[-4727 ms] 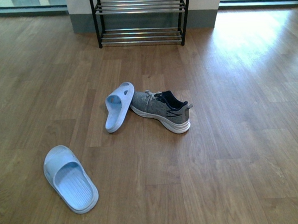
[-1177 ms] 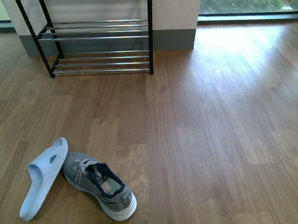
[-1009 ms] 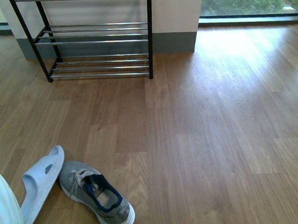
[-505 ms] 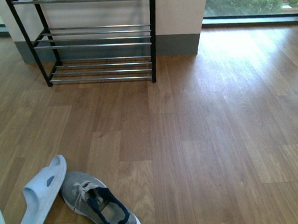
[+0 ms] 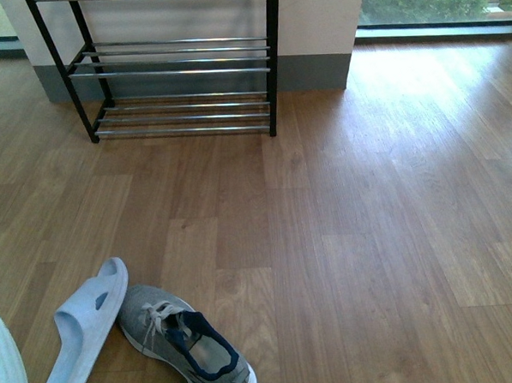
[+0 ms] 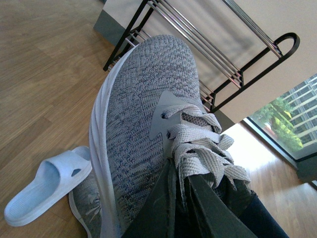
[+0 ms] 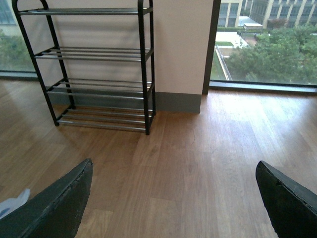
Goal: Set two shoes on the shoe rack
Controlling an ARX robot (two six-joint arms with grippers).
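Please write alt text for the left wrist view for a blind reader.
A grey knit sneaker, held at its laces by the left gripper, fills the picture. Beyond it a shoe rack stands against a wall; on the wooden floor lie a light blue slipper and a second grey sneaker.

Speckled grey knit, white soles and navy lining on the floor sneaker (image 5: 184,351) and the held sneaker (image 6: 143,124); a pale blue slide slipper (image 5: 85,329); a black-framed, silver-barred shoe rack (image 5: 181,72).
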